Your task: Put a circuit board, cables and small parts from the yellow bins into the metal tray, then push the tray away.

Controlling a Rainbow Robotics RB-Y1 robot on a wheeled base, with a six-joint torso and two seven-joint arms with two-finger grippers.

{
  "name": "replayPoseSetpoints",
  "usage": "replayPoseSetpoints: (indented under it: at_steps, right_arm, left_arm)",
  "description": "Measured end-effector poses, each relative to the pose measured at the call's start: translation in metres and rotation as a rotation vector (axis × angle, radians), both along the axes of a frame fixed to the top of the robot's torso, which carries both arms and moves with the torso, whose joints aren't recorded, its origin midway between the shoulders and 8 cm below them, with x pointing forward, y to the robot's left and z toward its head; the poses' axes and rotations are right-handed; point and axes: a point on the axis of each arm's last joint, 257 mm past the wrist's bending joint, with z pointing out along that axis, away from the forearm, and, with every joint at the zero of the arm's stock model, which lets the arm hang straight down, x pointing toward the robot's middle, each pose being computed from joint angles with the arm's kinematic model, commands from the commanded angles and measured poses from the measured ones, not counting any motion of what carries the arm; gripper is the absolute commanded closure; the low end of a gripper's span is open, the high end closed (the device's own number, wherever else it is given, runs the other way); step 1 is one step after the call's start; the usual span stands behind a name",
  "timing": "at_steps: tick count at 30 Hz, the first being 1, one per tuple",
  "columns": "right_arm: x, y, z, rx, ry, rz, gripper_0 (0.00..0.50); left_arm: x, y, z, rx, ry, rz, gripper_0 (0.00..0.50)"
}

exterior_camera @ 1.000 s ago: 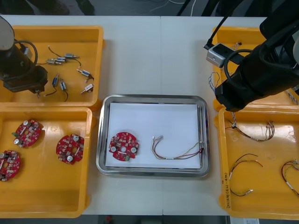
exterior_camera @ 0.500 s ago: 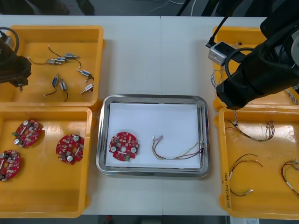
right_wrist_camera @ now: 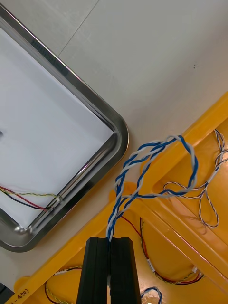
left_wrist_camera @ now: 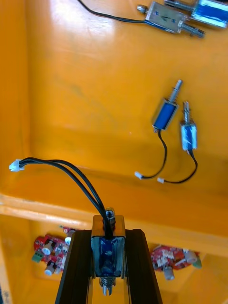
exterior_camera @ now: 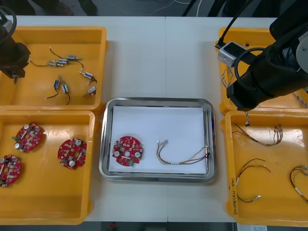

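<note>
From above, the big dark right arm (exterior_camera: 269, 72) covers much of the far right yellow bin (exterior_camera: 231, 33). It hides its own hand too. The left arm (exterior_camera: 9, 48) is cut off by the corner of the picture, so little of it shows. The far ends of the right bins run off the side.

The left arm reaches over the far left yellow bin (exterior_camera: 98, 57), by its outer side. The left hand (left_wrist_camera: 108, 237) is clamped on a small metal part (left_wrist_camera: 108, 251) with a blue middle. Two thin black wires (left_wrist_camera: 66, 171) curve out from this part to a little white plug. More small metal parts (exterior_camera: 72, 72) lie loose on the floor of that bin. The near left bin (exterior_camera: 91, 159) holds three red boards (exterior_camera: 72, 153).

The right arm bends in over the wall between the two right bins, near a corner of the metal tray (exterior_camera: 156, 102). The right hand (right_wrist_camera: 111, 242) is pinched tight on a twisted blue and white cable (right_wrist_camera: 156, 166). The cable loops out from the fingertips, up in the air.

The tray sits on the tabletop (exterior_camera: 159, 57) between the bins. A round red circuit board (exterior_camera: 127, 150) and a red and yellow cable (exterior_camera: 183, 156) lie on its white inside.
</note>
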Motion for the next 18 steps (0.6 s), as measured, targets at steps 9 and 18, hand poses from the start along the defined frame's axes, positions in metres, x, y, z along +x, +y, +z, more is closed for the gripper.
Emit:
replayPoseSetpoints:
  at_steps: [9, 18]
  right_arm:
    - [0.002, -0.005, -0.002, -0.009, -0.005, -0.014, 0.5]
    - [0.002, -0.009, -0.005, -0.016, -0.003, -0.027, 0.5]
  left_arm:
    - [0.008, -0.047, 0.023, 0.015, -0.067, -0.13, 0.5]
    - [0.012, -0.118, 0.014, -0.042, -0.088, -0.264, 0.5]
